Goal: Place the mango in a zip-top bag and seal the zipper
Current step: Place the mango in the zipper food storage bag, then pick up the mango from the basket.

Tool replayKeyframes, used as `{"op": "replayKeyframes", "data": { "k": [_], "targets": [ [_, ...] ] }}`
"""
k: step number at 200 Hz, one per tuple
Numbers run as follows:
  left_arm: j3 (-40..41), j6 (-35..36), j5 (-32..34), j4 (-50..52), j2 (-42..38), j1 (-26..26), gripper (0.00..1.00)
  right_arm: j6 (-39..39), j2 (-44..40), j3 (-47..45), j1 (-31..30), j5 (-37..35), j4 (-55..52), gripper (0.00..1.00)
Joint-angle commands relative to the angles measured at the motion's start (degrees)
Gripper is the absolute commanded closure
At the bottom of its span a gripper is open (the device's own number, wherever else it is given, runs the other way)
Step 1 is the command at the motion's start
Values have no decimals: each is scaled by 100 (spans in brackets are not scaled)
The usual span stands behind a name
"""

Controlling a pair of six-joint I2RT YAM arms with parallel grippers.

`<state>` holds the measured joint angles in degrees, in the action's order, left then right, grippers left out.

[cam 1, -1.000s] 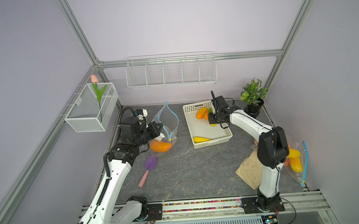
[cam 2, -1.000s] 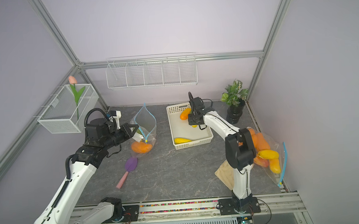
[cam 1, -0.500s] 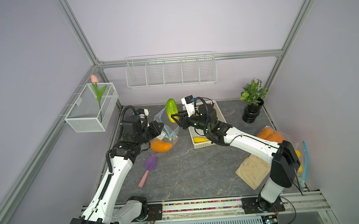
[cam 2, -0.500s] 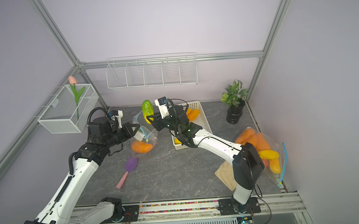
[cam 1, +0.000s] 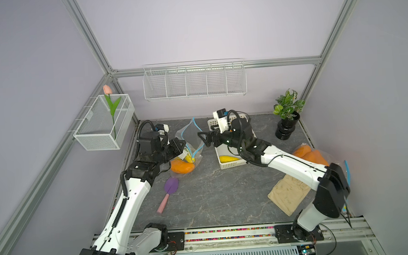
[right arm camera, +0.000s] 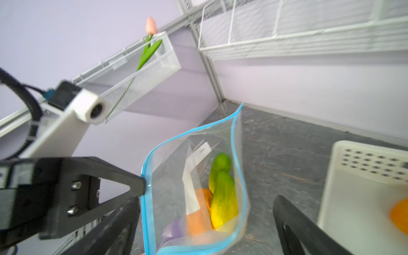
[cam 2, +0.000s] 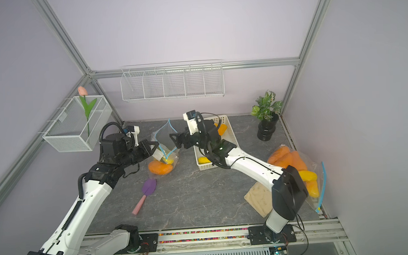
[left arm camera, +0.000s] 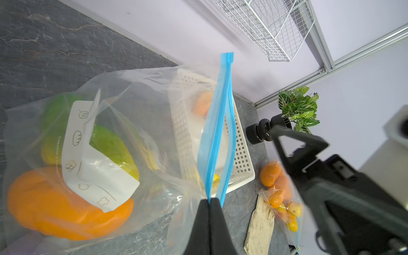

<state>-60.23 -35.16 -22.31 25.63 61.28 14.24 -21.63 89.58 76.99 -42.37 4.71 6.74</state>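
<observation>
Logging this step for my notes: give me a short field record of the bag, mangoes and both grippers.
bag: zip-top bag, mouth open, zipper unsealed
contents: green-yellow mango, orange mango
left gripper: shut on the zipper edge
right gripper: open, empty, beside the bag mouth
basket: yellow mango inside
likely next: fetch another mango from the basket
</observation>
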Motion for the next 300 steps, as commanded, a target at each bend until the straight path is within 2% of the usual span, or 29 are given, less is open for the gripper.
{"op": "replayKeyframes", "data": {
  "k": [1, 26, 51, 65, 73, 86, 124, 148, 192, 205, 221, 249, 267, 279, 300],
  "targets": [
    [-213, 88, 46, 48, -75, -27, 100, -79, -402, -168, 609, -591, -1356, 1],
    [-226, 103, 14, 21, -59, -34, 100, -125, 191, 358, 1185, -993, -2951, 2],
    [-210, 117, 32, 32, -61, -35, 100, -315, 958, 758, 1398, -1174, -3021, 5],
    [-209, 80, 34, 81, -76, -34, 100, -458, 1553, 1240, 1529, -1277, -3174, 0],
    [-202, 4, 9, 76, -103, -29, 100, -654, 1901, 1549, 1625, -1462, -3339, 5],
    [-128, -69, -140, -47, -155, -27, 100, -943, 2330, 1722, 1818, -1601, -3086, 10],
    [-260, 138, 57, 266, -259, -27, 100, -1674, 3258, 2192, 2153, -1651, -2547, 8],
    [-279, 137, 73, 259, -266, -27, 100, -2118, 3922, 2645, 2364, -1219, -2627, 10],
    [-243, 198, 113, 249, -166, -28, 100, -2291, 4345, 2741, 2366, -882, -2168, 17],
    [-257, 200, 95, 250, -112, -28, 100, -2291, 4374, 2739, 2379, -828, -2140, 26],
    [-279, 219, 106, 250, -65, -27, 100, -2272, 4285, 2608, 2380, -774, -2046, 43],
    [-322, 224, 96, 255, -46, -35, 100, -2106, 3748, 2130, 2358, -420, -1714, 66],
    [-332, 164, 5, 183, -46, -29, 100, -1872, 3199, 1805, 2290, -109, -1641, 74],
    [-334, 128, -18, 148, -41, -31, 100, -1685, 2715, 1471, 2168, 89, -1550, 75],
    [-362, 131, -54, 111, 17, -29, 100, -1417, 1703, 598, 1789, 595, -768, 76]
  ]
}}
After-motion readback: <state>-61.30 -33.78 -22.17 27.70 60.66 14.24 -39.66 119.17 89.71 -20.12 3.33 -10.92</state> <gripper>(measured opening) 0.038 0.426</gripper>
